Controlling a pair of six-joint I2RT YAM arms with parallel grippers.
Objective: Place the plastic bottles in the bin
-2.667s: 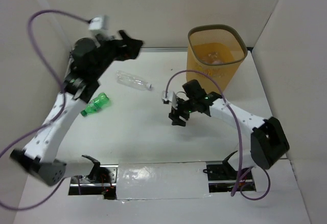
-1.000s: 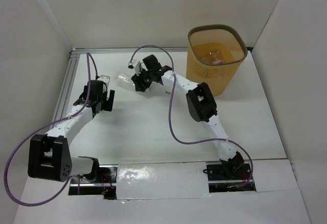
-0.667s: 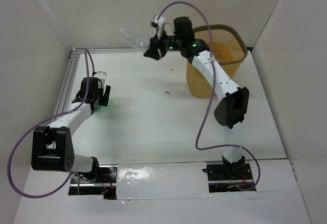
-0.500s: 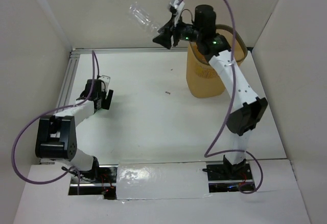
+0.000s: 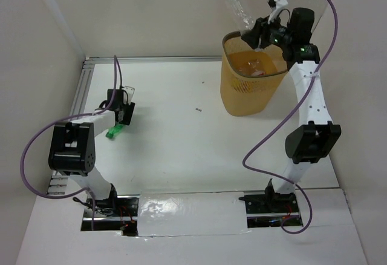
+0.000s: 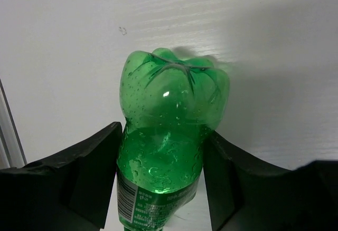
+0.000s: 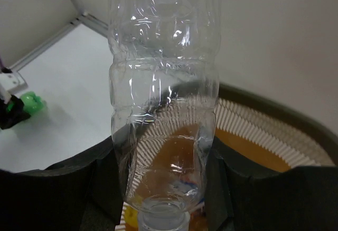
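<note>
A green plastic bottle (image 6: 169, 131) lies on the white table, base pointing away from the camera. My left gripper (image 6: 162, 138) is shut on its body, and both black fingers press its sides. From above, the left gripper (image 5: 123, 112) sits at the table's left with the green bottle (image 5: 113, 132) poking out below it. My right gripper (image 5: 254, 35) is shut on a clear bottle (image 5: 237, 8) near its neck and holds it in the air over the rim of the yellow-orange mesh bin (image 5: 242, 92). In the right wrist view, the clear bottle (image 7: 161, 73) stands above the bin (image 7: 274, 109). Other bottles (image 5: 256, 66) lie inside the bin.
White walls close in the table on the left, back and right. A metal rail (image 5: 81, 95) runs along the left edge. A small dark speck (image 5: 198, 110) lies mid-table. Purple cables loop from both arms.
My right arm has carried the clear bottle up from the table's back left and across to the right, over the bin. My left gripper has closed round the green bottle.
</note>
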